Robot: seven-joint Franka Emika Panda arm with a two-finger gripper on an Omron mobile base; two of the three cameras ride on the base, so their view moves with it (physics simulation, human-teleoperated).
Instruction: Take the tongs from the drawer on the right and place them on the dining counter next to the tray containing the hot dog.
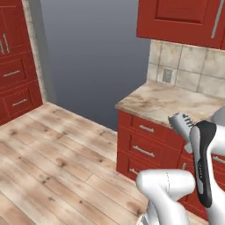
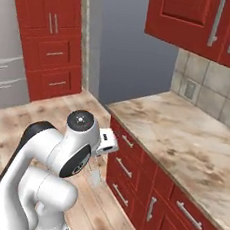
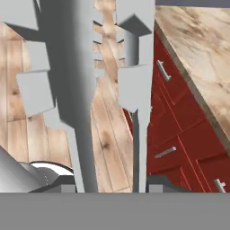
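Step in hand: I am carrying the tongs (image 3: 85, 90) away from the drawer side; judging by the task, this is the transport leg toward the dining counter.
My gripper (image 3: 110, 182): pinching the tongs, 1 finger tip on each outer side of the 2 arms, which run up and away from me.
Tongs, where: right in my grasp, scalloped tips far ahead of my fingers; from the left base camera the ridged tips poke out past my hand above the counter edge (image 1: 145, 110).
Below me: wooden floor (image 3: 108, 134) under the tongs, red cabinet fronts (image 3: 179, 130) to my right side.
Next move calls for: driving or swinging until the dining counter and the tray come before me, then lowering the tongs flat just beside the tray and letting go. I cannot yet place either from here.
Count: 1 pair of tongs, 2 arms; 1 marble counter beside me; 3 bar handles on the cabinet fronts by my hand.
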